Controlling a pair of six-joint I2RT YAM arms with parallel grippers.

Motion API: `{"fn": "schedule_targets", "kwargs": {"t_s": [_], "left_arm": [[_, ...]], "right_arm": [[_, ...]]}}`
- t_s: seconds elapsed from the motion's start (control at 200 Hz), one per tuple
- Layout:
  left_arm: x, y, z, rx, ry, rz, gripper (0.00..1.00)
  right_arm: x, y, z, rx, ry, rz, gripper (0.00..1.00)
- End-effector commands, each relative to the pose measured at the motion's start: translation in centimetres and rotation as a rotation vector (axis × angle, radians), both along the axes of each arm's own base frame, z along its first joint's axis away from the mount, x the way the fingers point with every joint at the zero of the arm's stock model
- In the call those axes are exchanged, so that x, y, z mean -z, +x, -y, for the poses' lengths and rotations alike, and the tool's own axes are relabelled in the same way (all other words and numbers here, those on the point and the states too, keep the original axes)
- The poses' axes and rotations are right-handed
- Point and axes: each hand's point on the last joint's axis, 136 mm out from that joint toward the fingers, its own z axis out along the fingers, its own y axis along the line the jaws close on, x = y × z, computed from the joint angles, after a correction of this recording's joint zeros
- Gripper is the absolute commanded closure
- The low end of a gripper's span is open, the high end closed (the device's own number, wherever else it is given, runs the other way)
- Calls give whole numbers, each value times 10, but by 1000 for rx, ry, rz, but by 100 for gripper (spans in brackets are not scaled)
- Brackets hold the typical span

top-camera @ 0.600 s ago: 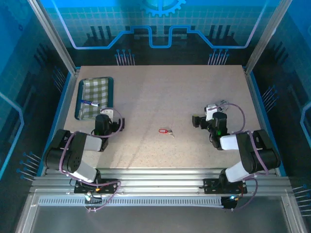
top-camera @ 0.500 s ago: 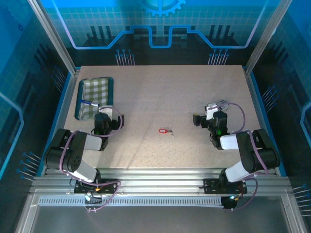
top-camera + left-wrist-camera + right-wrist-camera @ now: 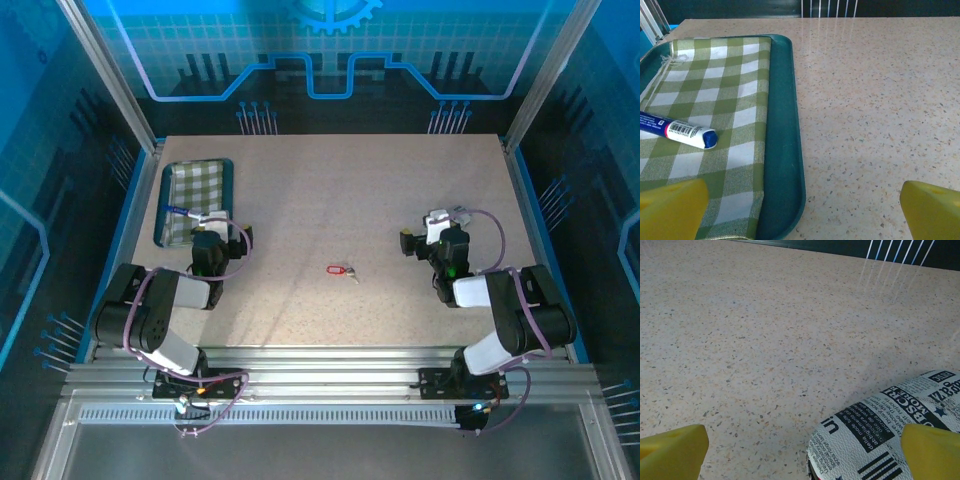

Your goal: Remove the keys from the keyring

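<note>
Task not begun: the keyring (image 3: pixel 338 269), key (image 3: pixel 352 274) apparently still on it, lies on the desk (image 3: pixel 330 190) well right of the tray (image 3: pixel 783 150); left gripper (image 3: pixel 801 212) and right gripper (image 3: pixel 802 450) stand apart, jaws open, empty.

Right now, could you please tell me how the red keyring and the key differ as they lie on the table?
Colour: the keyring is bright red, the key pale grey. Size: the keyring looks longer, the key a smaller speck. Position: the keyring lies left, the key at its right end. Both rest on the speckled table; whether they are linked is too small to tell.
</note>
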Motion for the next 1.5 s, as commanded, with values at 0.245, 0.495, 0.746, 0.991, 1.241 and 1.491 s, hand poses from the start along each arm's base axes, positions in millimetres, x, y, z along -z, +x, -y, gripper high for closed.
{"fn": "schedule_targets", "kwargs": {"t_s": [0.245, 0.495, 0.746, 0.991, 1.241, 1.491], "left_arm": [[-15, 11, -9, -37, -22, 52, 1], [-15, 10, -10, -38, -24, 52, 1], [-14, 10, -10, -39, -23, 50, 1], [-47, 5, -10, -36, -24, 58, 1], [-111, 24, 17, 87, -488, 32, 8], [-111, 41, 126, 449, -580, -297, 37]], "right_arm": [[-18, 15, 16, 45, 7, 60, 0], [-18, 15, 16, 46, 7, 60, 0], [-21, 15, 21, 77, 3, 66, 0], [-67, 3, 19, 74, 0, 90, 0], [-114, -12, 38, 134, 711, 12, 1], [-126, -25, -26, -121, 751, -208, 35]]}}
